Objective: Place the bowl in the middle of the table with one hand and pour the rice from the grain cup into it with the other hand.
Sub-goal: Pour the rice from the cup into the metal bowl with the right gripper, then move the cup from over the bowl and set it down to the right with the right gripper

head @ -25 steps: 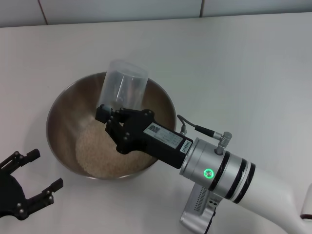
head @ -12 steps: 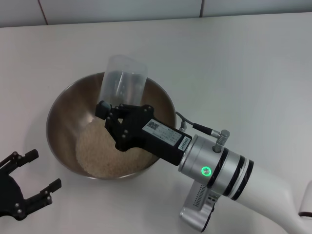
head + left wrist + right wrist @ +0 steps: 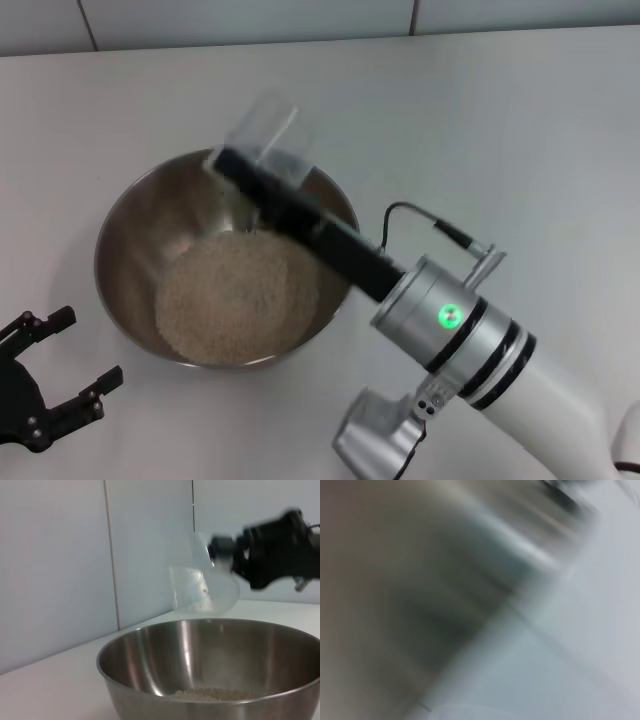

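Head view shows your right claw (image 3: 240, 168) pinching the grain cup (image 3: 262, 130) over the far rim of the bowl (image 3: 125, 215). The cup looks see-through and empty, so I'd guess the pour is basically done, since the rice (image 3: 235, 295) sits in a mound on the bowl floor. The bowl is planted on the bench (image 3: 500, 120) roughly mid-surface, which fits the task. Your left claw (image 3: 55, 385) is parked at the near-left corner, fingers spread, holding nothing and only just clear of the bowl. The left wrist view has the cup tipped on its side just above the rim. The right wrist view is too smeared to read.
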Robot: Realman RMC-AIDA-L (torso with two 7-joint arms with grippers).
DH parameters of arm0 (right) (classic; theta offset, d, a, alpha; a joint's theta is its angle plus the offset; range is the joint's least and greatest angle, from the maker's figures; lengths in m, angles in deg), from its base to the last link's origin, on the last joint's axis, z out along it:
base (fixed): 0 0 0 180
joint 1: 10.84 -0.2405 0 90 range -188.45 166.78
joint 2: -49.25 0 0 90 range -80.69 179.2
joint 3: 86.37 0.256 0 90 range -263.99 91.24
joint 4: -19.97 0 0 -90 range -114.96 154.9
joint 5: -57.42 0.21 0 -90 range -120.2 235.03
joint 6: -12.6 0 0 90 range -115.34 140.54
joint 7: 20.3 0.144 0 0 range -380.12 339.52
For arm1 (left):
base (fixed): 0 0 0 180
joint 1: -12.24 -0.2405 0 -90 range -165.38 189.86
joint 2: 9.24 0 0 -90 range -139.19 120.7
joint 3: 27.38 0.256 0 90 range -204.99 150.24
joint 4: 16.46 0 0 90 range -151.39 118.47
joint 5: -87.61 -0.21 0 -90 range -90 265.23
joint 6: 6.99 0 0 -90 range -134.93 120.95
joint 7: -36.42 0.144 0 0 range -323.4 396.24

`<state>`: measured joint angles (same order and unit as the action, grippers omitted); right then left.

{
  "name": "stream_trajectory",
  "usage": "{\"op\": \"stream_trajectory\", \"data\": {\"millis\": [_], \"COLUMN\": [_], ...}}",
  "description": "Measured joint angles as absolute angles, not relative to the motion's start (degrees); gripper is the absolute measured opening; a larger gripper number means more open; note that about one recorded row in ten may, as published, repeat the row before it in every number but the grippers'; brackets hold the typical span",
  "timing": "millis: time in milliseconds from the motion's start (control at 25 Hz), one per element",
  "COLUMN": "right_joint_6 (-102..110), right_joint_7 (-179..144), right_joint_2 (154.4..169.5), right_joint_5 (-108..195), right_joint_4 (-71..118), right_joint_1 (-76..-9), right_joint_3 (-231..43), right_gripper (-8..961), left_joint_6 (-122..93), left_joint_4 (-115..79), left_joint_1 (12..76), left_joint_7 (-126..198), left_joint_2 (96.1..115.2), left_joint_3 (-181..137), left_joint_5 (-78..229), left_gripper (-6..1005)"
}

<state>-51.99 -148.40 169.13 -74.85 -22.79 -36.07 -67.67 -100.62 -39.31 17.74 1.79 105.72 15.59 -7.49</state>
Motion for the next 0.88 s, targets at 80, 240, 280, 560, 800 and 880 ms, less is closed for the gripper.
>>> {"op": "stream_trajectory", "data": {"millis": [80, 240, 280, 560, 800, 880], "right_joint_6": [-54.4, -56.5, -56.7, -63.5, -63.2, -62.5], "right_joint_7": [-136.7, -113.5, -109.5, -70.4, -43.1, -36.6], "right_joint_2": [169.13, 169.13, 169.13, 168.64, 168.98, 169.09], "right_joint_5": [-72.5, -70.7, -69.7, -60.7, -60.3, -60.2], "right_joint_4": [-24.9, -28.2, -28.8, -25.7, -13.1, -9.2], "right_joint_1": [-35.0, -32.7, -32.3, -30.7, -30.8, -31.4], "right_joint_3": [-67.9, -67.5, -67.5, -64.0, -59.1, -59.0], "right_gripper": [18, 18, 18, 19, 19, 18], "left_joint_6": [-100.6, -100.6, -100.6, -100.7, -101.1, -101.2], "left_joint_4": [-39.3, -39.3, -39.3, -39.3, -39.3, -39.3], "left_joint_1": [17.7, 17.9, 17.9, 18.1, 18.1, 18.1], "left_joint_7": [1.8, 1.8, 1.8, 2.0, 1.9, 1.9], "left_joint_2": [105.72, 105.75, 105.78, 106.06, 106.01, 106.00], "left_joint_3": [15.6, 15.5, 15.5, 15.4, 15.3, 15.3], "left_joint_5": [-7.5, -7.5, -7.5, -7.5, -7.3, -7.3], "left_gripper": [834, 834, 834, 834, 834, 834]}}
